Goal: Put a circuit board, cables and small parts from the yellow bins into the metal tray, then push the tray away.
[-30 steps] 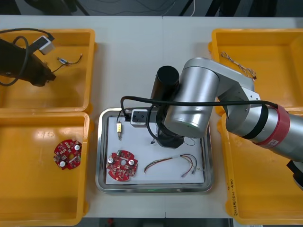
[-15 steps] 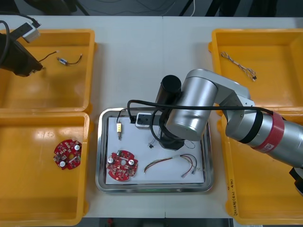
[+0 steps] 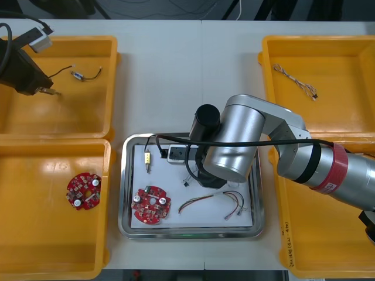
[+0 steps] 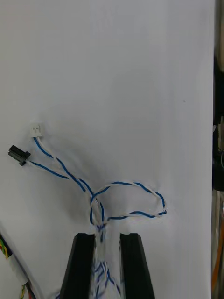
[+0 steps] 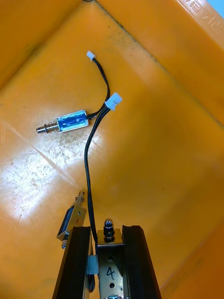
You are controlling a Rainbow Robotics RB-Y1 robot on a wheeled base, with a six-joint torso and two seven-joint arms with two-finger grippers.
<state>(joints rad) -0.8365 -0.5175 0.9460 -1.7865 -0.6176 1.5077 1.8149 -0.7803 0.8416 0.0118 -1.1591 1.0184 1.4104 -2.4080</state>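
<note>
My left gripper [image 3: 42, 89] hangs over the far left yellow bin [image 3: 88, 126]. In the left wrist view the left gripper [image 5: 106, 232] is shut on a small metal part [image 5: 110, 261] with a black cable [image 5: 87, 163] trailing from it. A second small metal part [image 5: 70, 121] lies farther off on the bin floor. My right gripper [image 4: 101, 239] is open around the twisted blue and white cable [image 4: 126, 198], which rests looped on the white inside of the metal tray [image 3: 128, 228]. The tray holds a red circuit board [image 3: 151, 205], a red and yellow cable [image 3: 214, 201] and a small metal part [image 3: 147, 159].
The right arm [image 3: 234, 146] covers the tray's far right part. Another circuit board [image 3: 84, 190] lies in the near left bin [image 3: 35, 257]. A thin cable [image 3: 296, 80] lies in the far right bin [image 3: 351, 47]. A third small part [image 5: 72, 219] lies beside the left fingers.
The left gripper pulled back toward the bin's left side with the small part held. The right arm shifted nearer over the tray, with the blue and white cable still on the white inside.
</note>
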